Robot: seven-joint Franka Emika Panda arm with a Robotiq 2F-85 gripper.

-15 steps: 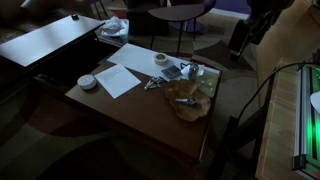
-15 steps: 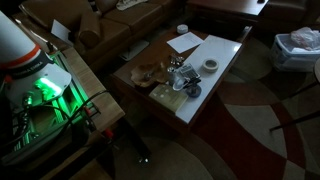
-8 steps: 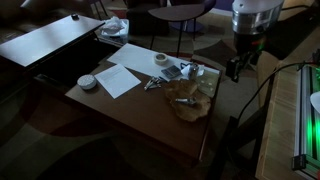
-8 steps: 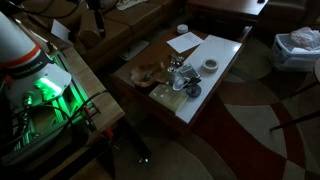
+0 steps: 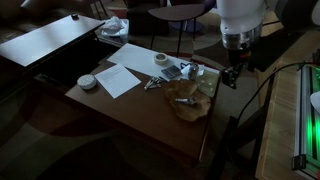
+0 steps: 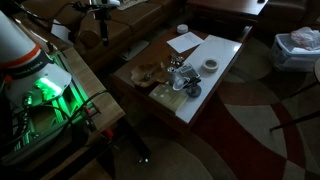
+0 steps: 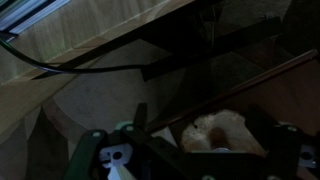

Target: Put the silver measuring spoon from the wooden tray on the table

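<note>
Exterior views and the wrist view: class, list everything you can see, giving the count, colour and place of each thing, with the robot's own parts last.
table: one, dark reddish-brown, middle of both exterior views
wooden tray: one, light brown, on the table at the end nearest the arm
silver measuring spoon: one, silver, lying on the tray
sheet of paper: one, white, flat on the table
round dish: one, white, on the table beside the paper
bunch of utensils: one, silvery, on the table between paper and tray
second table: one, pale-topped grey, behind the brown table
arm: one, white, beside the table's tray end
gripper: one, dark, in the air just off the table's edge, open, empty
</note>
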